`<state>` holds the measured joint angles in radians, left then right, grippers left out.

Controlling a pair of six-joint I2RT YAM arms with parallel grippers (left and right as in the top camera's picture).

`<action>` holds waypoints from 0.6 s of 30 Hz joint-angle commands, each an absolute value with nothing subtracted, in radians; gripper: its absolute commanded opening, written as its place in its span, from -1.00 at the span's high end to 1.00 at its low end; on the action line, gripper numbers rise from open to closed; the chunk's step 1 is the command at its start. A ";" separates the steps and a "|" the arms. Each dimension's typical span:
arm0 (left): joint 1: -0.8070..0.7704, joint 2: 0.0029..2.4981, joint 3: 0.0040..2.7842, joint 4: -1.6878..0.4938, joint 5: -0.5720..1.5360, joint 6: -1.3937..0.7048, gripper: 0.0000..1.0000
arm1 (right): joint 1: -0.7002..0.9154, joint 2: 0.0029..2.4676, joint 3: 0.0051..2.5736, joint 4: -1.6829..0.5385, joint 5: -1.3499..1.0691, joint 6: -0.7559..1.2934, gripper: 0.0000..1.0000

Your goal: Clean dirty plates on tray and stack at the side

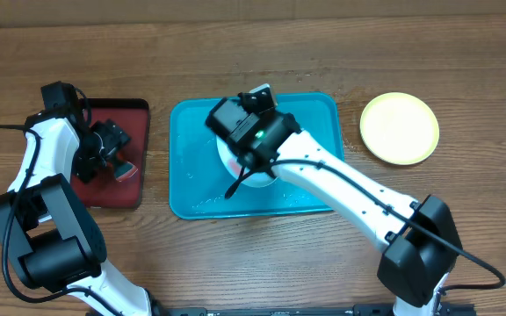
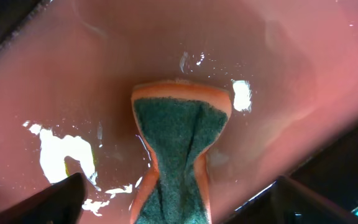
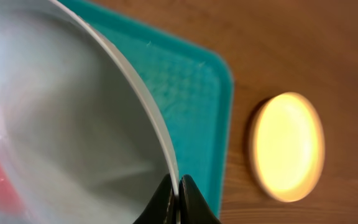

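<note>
right pincer [image 3: 179, 198]: clamped on white plate [image 3: 61, 124] rim, over teal tray [image 1: 191, 132]
left pincer [image 2: 173, 199]: clamped on sponge [image 2: 179, 143], left of tray
yellow plate [image 1: 400, 128]: right of tray

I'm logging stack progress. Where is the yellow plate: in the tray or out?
Out. The yellow plate lies on the bare table, right of the tray, apart from it.

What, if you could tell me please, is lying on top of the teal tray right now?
A white plate sits on the teal tray, its rim pinched by the right gripper. A red smear shows on the plate. The right arm covers most of the plate from overhead.
</note>
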<state>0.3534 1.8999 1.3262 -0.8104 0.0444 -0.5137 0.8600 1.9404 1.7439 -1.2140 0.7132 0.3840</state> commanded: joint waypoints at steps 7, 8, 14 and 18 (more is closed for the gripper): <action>0.355 1.864 1.329 -0.811 0.087 -0.538 -0.99 | 0.995 1.922 1.782 -1.251 1.262 0.135 0.93; 0.355 1.857 1.336 -0.812 0.086 -0.537 -0.98 | 1.008 1.922 1.782 -1.251 1.293 0.122 0.93; 0.355 1.765 1.399 -0.865 0.093 -0.528 -0.99 | 1.047 1.922 1.782 -1.251 1.361 0.122 0.93; 0.355 1.681 1.419 -0.886 0.104 -0.527 -0.99 | 1.048 1.922 1.782 -1.244 1.361 0.122 0.93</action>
